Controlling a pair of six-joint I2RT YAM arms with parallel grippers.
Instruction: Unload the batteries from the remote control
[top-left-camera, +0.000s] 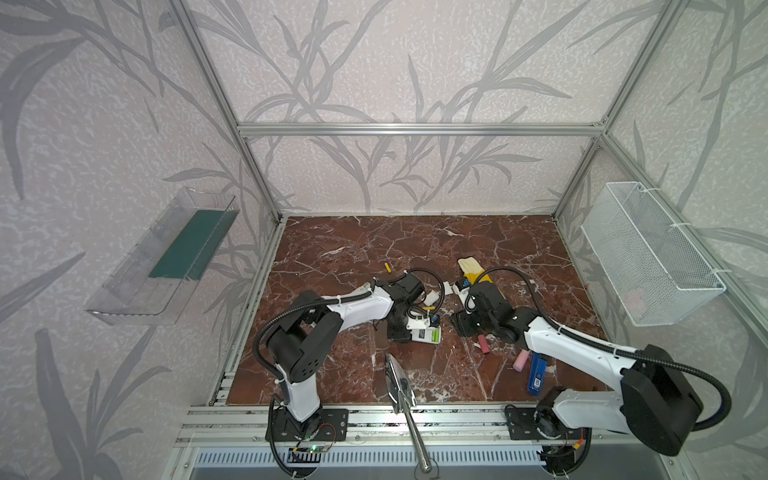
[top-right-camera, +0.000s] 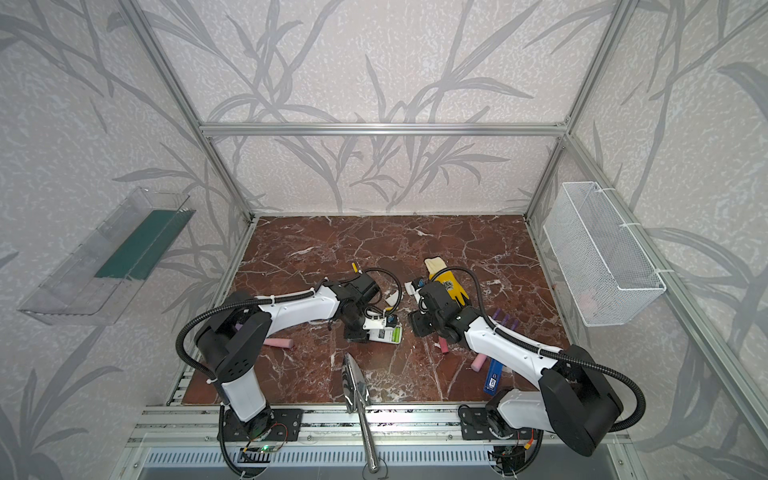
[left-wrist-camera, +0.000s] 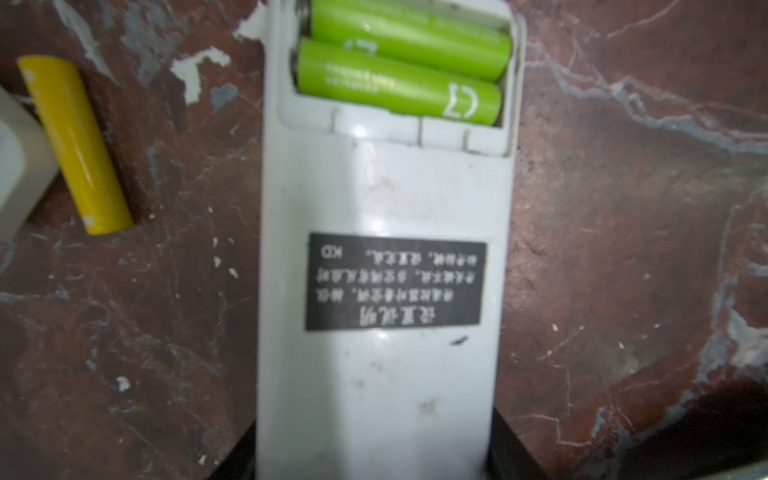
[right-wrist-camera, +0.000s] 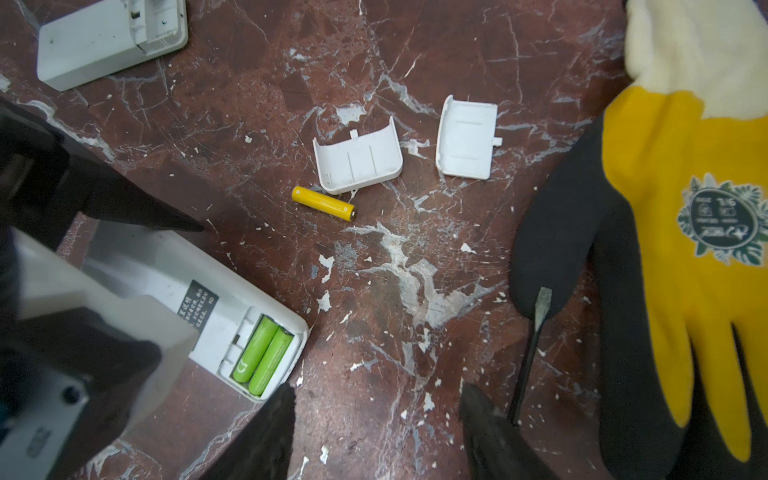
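My left gripper (left-wrist-camera: 374, 457) is shut on the white remote control (left-wrist-camera: 382, 199), one dark finger against each long side. The remote's back faces up on the marble, seen in both top views (top-left-camera: 424, 335) (top-right-camera: 384, 335). Its compartment is uncovered, with two green batteries (left-wrist-camera: 399, 83) (right-wrist-camera: 264, 353) lying side by side inside. A yellow battery (left-wrist-camera: 77, 145) (right-wrist-camera: 323, 203) lies loose on the table beside it. Another yellow battery (top-left-camera: 388, 267) lies farther back. My right gripper (right-wrist-camera: 374, 415) (top-left-camera: 463, 324) hovers open over bare marble just right of the remote, nothing between its fingers.
Two white battery covers (right-wrist-camera: 359, 160) (right-wrist-camera: 467, 141) and a second white remote (right-wrist-camera: 112, 37) lie nearby. A yellow and black glove (right-wrist-camera: 685, 208) and a screwdriver's shaft (right-wrist-camera: 532, 345) lie by my right gripper. A pink foam cylinder (top-left-camera: 521, 360), a blue tool (top-left-camera: 537, 374) and a metal trowel (top-left-camera: 399, 382) lie near the front.
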